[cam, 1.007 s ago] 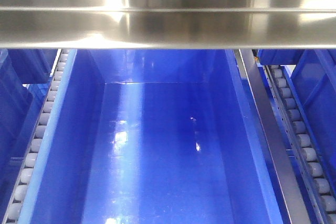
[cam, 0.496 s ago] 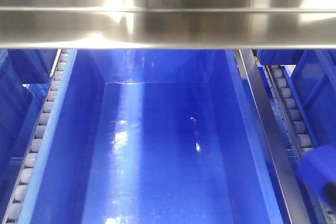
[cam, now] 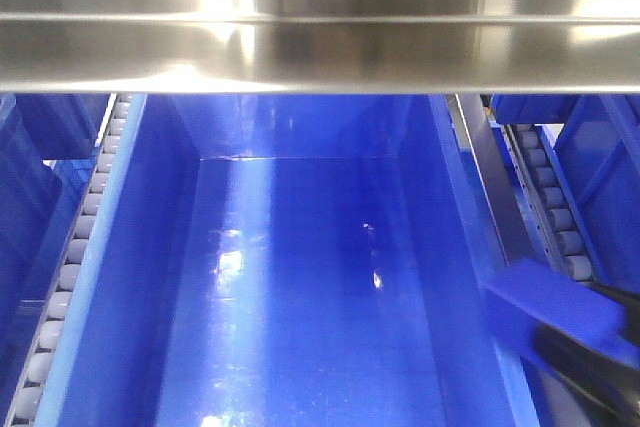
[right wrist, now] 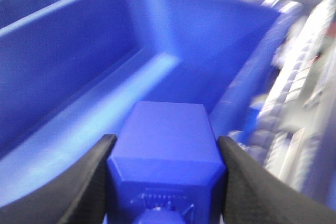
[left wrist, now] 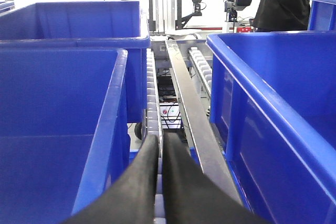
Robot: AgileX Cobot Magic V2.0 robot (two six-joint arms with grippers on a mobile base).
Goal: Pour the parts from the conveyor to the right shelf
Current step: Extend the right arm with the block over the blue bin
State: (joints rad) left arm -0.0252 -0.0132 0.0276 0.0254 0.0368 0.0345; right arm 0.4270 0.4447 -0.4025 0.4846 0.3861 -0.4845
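We have the right pincer [right wrist: 165, 182] clenched on the small blue box [right wrist: 165, 145], one black finger pressed to each side wall, and we judge that grip is meant to let it tip without slipping when the parts go out. From the front the box [cam: 550, 312] sits at about 4 o'clock over the right rim of the big shelf bin [cam: 300, 287], presumably so the spill lands inside. Our left pincer [left wrist: 160, 156] is pressed closed on nothing, parked low over the roller track [left wrist: 153, 103] between two bins.
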